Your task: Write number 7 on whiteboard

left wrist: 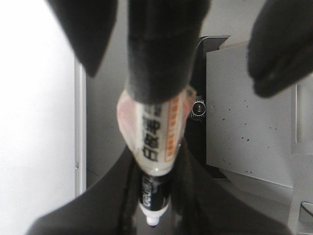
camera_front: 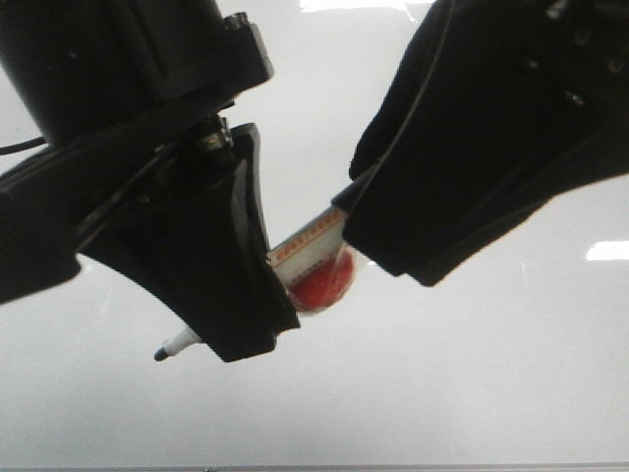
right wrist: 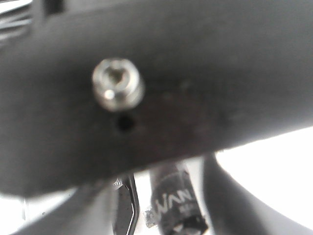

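Front view showed both the left gripper [camera_front: 257, 295] and right gripper [camera_front: 354, 231] pinching one marker [camera_front: 314, 261] above the unmarked whiteboard [camera_front: 472, 393], so uneven release could tilt or drop it.

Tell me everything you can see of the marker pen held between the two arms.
The marker is a pale, translucent-looking barrel with a red and white printed label and black lettering. Its bare tip is dark, on a white nose, pointing down-left above the whiteboard. It lies tilted. The left gripper grips its lower part; the right gripper covers its upper end.
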Robot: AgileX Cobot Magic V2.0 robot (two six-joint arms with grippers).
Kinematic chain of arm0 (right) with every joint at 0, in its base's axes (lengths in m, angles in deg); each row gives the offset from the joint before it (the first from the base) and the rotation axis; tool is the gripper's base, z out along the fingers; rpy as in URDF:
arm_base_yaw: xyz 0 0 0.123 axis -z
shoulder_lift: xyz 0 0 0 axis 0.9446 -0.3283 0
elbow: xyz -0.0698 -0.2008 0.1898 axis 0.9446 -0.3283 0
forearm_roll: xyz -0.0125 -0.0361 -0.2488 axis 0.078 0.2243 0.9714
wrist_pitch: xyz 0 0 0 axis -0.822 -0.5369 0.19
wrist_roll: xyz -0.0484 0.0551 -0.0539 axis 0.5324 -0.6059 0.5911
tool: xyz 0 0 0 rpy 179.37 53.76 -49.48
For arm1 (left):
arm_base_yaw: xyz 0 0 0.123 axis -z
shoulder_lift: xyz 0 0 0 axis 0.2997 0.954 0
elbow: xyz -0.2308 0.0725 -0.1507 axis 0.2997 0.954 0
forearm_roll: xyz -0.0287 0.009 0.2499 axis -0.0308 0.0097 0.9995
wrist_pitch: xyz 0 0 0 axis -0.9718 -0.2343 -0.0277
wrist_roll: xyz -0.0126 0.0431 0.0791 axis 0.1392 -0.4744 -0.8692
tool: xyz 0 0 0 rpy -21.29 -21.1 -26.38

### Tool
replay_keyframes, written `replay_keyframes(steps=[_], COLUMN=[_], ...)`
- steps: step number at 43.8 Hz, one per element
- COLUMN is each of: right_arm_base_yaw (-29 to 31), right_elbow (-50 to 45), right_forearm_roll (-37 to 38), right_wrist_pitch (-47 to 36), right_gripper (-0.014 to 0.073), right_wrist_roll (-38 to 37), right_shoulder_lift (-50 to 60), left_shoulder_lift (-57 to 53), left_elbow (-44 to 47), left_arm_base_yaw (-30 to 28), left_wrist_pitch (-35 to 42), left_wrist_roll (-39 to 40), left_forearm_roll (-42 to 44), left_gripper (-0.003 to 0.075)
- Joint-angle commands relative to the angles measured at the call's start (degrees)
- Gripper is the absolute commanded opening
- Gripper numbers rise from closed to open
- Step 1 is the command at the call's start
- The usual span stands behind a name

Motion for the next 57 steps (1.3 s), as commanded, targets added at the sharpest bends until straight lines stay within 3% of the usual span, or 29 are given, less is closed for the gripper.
replay_keyframes(steps=[1, 13, 19, 21, 23, 28, 32, 38, 50, 57], right_arm_base_yaw=[-0.02, 0.08, 0.08, 0.08, 0.08, 0.39, 1.64, 6.19, 22.07, 31.73], right_elbow=[1.92, 1.92, 1.92, 1.92, 1.92, 1.92, 1.98, 1.98, 7.88, 6.61], right_forearm_roll=[-1.39, -0.51, -0.51, -0.51, -0.51, -0.38, 0.73, 4.51, 6.45, 7.28], right_wrist_pitch=[-2.02, -1.1, -0.93, -0.86, -0.86, -0.7, -0.35, 0.26, 8.75, 8.73], right_gripper=[0.033, 0.005, -0.0046, -0.0069, -0.0069, -0.0067, -0.0067, -0.0067, -0.0067, -0.0067], right_wrist_roll=[0.73, 0.73, 0.73, 0.73, 0.65, 0.23, -1.25, -6.08, -17.07, -24.05], right_shoulder_lift=[0.92, 0.92, 0.92, 0.92, 0.92, 1.14, 2.12, 4.92, 13.87, 19.15], left_shoulder_lift=[-1.69, -1.69, -1.69, -1.69, -1.69, -2.71, -4.99, -10.3, -24.99, -32.08], left_elbow=[-1.91, -1.91, -1.91, -1.91, -1.91, -2.04, -2.04, -2.04, 2.39, 7.63], left_arm_base_yaw=[0.46, 0.46, 0.46, 0.46, 0.46, -0.32, -2.06, -6.54, -19.32, -25.79], left_wrist_pitch=[2.1, 2.24, 2.39, 2.28, 2.18, 2.64, 3.06, 2.1, 4.17, 5.23], left_wrist_roll=[-0.04, -0.04, -0.04, 0.21, 0.45, 3.95, 7.41, 12.49, 17.27, 17.82], left_forearm_roll=[-1.42, -1.42, -1.42, -1.42, -1.42, -0.15, 2.35, 4.68, 4.56, 4.56], left_gripper=[-0.002, -0.002, -0.0013, 0.0025, 0.0072, 0.0286, 0.0368, 0.0375, 0.0375, 0.0375])
